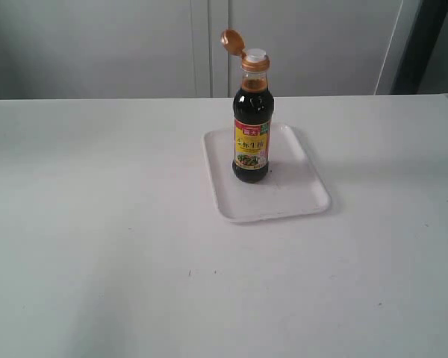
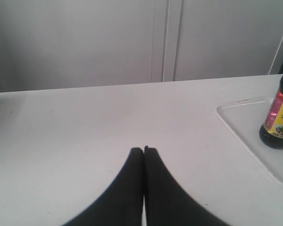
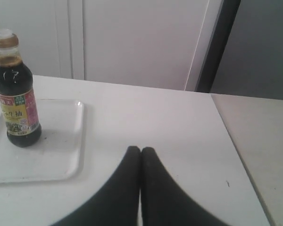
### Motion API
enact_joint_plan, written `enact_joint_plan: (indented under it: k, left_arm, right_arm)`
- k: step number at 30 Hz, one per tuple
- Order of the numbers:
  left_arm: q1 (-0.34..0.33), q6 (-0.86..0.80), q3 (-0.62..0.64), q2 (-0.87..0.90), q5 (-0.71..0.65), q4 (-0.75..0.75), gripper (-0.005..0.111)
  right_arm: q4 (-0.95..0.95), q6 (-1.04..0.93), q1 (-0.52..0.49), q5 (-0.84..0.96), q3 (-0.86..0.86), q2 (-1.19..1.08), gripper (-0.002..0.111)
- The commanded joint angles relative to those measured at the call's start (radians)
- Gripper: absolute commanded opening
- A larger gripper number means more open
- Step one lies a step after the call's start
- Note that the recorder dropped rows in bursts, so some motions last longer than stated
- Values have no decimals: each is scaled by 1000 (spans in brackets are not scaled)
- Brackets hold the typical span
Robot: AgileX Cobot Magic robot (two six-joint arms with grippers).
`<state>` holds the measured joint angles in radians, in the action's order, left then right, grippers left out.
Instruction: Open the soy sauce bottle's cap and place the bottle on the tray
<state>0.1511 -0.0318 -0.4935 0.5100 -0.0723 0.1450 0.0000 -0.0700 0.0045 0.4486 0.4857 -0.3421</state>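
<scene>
The soy sauce bottle (image 1: 251,127) stands upright on the tray (image 1: 302,195) at frame centre, cap (image 1: 231,40) flipped open; left gripper (image 2: 144,149) and right gripper (image 3: 140,149) both pressed together, empty.

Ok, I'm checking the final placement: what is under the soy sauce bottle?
The soy sauce bottle stands upright on the white tray, which lies on the table. The tray surface directly beneath the bottle's base is covered, so it cannot be seen.

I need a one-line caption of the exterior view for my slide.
Soy sauce bottle standing upright on the white tray, its cap flipped open.
</scene>
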Motion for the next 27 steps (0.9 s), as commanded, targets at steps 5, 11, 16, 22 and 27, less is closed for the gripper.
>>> enact_joint_plan:
  k: [5, 11, 16, 22, 27]
  left_arm:
    - [0, 5, 86, -125, 20, 18, 0]
    - [0, 5, 131, -234, 11, 18, 0]
    - [0, 7, 134, -309, -42, 18, 0]
    - [0, 5, 134, -334, -106, 18, 0]
    - [0, 5, 134, -334, -106, 18, 0]
  right_arm:
    - [11, 8, -5, -72, -60, 107, 0]
    - [11, 33, -5, -123, -95, 203, 0]
    - [11, 63, -5, -137, -122, 240, 0]
    - [11, 76, -5, -132, -123, 240, 0]
    - [11, 76, -5, -132, -123, 240, 0]
